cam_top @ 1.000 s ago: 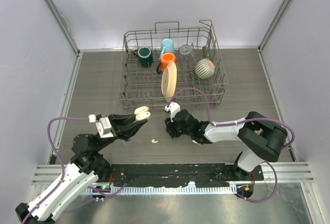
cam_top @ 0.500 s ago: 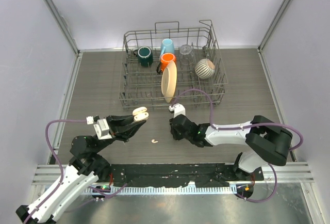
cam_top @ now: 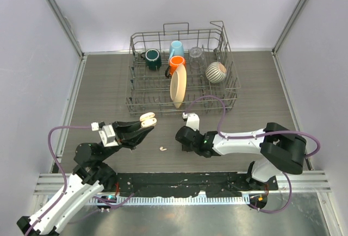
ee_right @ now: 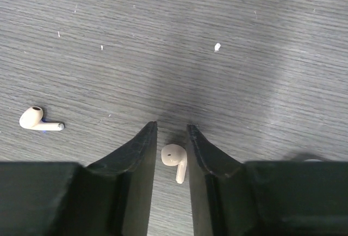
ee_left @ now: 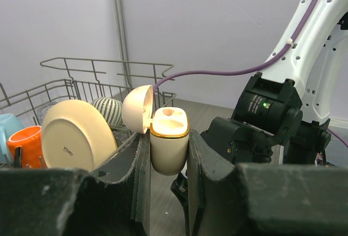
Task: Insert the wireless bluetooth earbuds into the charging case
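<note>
Top external: rack [cam_top: 141, 86] nr charging case [cam_top: 148, 118]

Bright even diffuse light, soft faint shadows, overhead view sharp, wrist views' near foreground dark

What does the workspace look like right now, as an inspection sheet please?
Surface: grey wood-grain table, few white specks.
Job's things: charging case open, held up; loose earbud on table; second earbud between right gripper tips.
Clutter: dish rack holding mugs, plate.
Grippers: left gripper shut on charging case; right gripper narrow, grip unclear.
Cables: purple cables loop off both arms.
Surroundings: pale walls; nothing else seen.
</note>
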You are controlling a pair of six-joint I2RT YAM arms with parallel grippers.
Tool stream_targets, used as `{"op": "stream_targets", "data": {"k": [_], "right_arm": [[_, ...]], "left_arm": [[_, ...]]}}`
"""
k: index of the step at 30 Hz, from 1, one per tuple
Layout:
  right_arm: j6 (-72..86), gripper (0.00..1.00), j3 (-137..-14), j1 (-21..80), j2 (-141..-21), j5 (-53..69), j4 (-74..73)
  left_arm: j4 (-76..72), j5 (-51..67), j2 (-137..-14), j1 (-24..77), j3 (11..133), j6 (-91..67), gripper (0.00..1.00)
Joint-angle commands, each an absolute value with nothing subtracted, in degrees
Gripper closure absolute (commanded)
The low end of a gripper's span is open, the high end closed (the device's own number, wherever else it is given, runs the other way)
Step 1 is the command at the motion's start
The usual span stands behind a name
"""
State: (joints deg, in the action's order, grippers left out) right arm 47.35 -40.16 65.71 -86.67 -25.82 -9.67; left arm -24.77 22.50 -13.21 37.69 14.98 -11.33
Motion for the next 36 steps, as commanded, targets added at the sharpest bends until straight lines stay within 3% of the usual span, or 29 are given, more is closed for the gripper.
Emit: {"op": "stream_targets", "data": {"k": [1,13,36], "right_arm": [[47.3,0.63,-42.4,66.2,-86.0,-27.4,-11.0],[41.7,0.55,-41.9,66.2,-81.3,-24.3,-11.3],[32.8,0.56,-46.9,66.2,-88.4,-19.6,-16.1]], "left_arm": [[-24.8,22.0,-12.2,37.4,16.4,-10.6,1.0],[-24.0,21.6,-11.3,37.4,16.2,-10.4,1.0],[-23.9,21.9,-11.6,37.4,16.3,-10.2,1.0]]}}
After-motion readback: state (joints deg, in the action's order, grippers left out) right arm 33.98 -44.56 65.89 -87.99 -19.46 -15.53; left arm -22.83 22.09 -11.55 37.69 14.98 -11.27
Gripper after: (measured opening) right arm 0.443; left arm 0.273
